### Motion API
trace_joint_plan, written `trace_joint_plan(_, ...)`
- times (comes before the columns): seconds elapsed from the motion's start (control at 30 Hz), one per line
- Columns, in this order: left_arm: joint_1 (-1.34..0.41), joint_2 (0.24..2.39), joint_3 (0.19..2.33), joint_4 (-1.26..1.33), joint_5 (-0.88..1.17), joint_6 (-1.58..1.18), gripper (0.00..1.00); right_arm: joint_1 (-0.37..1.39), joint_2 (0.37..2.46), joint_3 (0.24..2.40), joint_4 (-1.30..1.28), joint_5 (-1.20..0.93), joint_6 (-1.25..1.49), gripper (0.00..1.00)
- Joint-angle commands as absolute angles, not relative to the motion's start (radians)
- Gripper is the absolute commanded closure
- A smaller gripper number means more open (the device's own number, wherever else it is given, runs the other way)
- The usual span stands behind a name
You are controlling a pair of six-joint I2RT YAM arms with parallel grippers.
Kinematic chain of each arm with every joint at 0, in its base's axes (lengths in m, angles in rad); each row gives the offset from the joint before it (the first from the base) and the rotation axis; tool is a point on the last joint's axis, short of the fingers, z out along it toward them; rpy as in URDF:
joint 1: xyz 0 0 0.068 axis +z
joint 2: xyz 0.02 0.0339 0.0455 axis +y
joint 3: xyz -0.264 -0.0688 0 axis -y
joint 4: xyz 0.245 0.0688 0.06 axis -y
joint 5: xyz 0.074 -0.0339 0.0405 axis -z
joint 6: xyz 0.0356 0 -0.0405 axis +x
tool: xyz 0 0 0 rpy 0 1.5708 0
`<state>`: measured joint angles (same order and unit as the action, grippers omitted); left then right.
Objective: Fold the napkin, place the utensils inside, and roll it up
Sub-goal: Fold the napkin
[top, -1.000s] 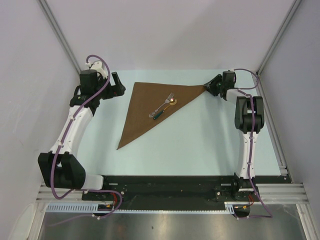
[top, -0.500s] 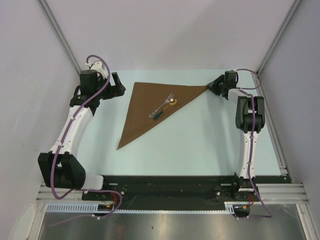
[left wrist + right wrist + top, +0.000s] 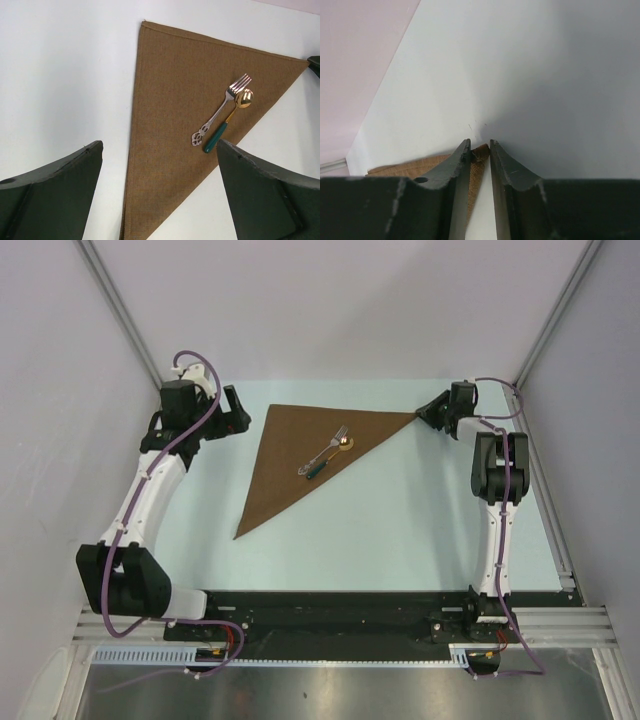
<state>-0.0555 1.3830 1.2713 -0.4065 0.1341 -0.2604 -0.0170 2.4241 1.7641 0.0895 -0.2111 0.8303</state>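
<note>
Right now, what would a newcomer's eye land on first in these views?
A brown triangular napkin lies at the far middle of the table, a silver fork and teal-handled gold spoon side by side on it. The right gripper pinches its right corner; the left gripper hangs open near its left corner.

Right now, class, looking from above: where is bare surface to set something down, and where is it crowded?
Widest bare table: right of the napkin, bounded by the right arm and near rail. A narrower strip separates its left edge from the left arm. Crowded: fork and spoon on the napkin, right gripper pinching its tip.
</note>
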Motion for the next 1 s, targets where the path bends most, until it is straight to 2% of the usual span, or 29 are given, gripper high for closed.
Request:
trace_joint_plan(0.0, -0.048, 1.390, 1.290, -0.399, 0.132, -0.239, 0.00, -0.018, 2.459, 1.744, 0.043, -0.198, 0.792, 0.75)
trace_joint_plan(0.3, -0.048, 1.390, 1.295, -0.402, 0.133, -0.238, 0.00, -0.015, 2.428, 1.715, 0.078, -0.202, 0.787, 1.00)
trace_joint_plan(0.73, -0.048, 1.425, 1.307, -0.423, 0.149, -0.235, 0.00, -0.003, 2.352, 1.697, 0.207, -0.280, 0.885, 1.00)
trace_joint_plan(0.97, -0.048, 1.402, 1.310, -0.425, 0.161, -0.233, 0.00, 0.096, 2.278, 1.697, 0.281, -0.342, 0.905, 1.00)
